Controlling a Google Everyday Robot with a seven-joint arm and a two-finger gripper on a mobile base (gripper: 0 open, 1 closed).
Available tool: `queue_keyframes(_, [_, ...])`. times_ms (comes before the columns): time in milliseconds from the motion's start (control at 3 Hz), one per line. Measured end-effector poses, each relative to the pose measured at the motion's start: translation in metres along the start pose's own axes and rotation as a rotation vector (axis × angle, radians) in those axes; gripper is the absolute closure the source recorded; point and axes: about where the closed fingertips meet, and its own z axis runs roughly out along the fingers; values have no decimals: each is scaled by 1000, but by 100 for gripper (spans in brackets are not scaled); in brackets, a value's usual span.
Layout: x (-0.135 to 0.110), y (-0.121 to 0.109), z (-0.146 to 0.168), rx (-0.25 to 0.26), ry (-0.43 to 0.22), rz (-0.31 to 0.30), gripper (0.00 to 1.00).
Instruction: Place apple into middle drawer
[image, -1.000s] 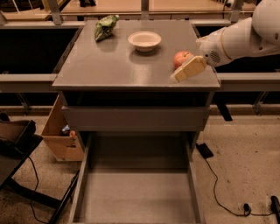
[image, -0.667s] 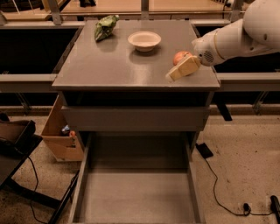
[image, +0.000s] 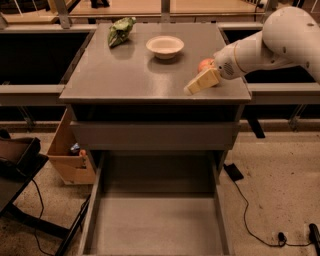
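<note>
While your gripper (image: 202, 81) is hovering right by the apple (image: 205, 64) on the cabinet top (image: 130, 70), it is not holding anything. If you are nudging the apple sideways, it may roll off, missing the open drawer (image: 157, 225) below.

A white bowl (image: 165, 46) sits on the grey countertop (image: 125, 75). Left of it lies a green bag (image: 121, 31), well apart.
</note>
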Motion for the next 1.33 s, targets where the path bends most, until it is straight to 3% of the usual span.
queue_keyframes(667, [-3,-52,0,81,3,-8,0])
queue_keyframes(1333, [-4,-78,19,77,1,-1,0])
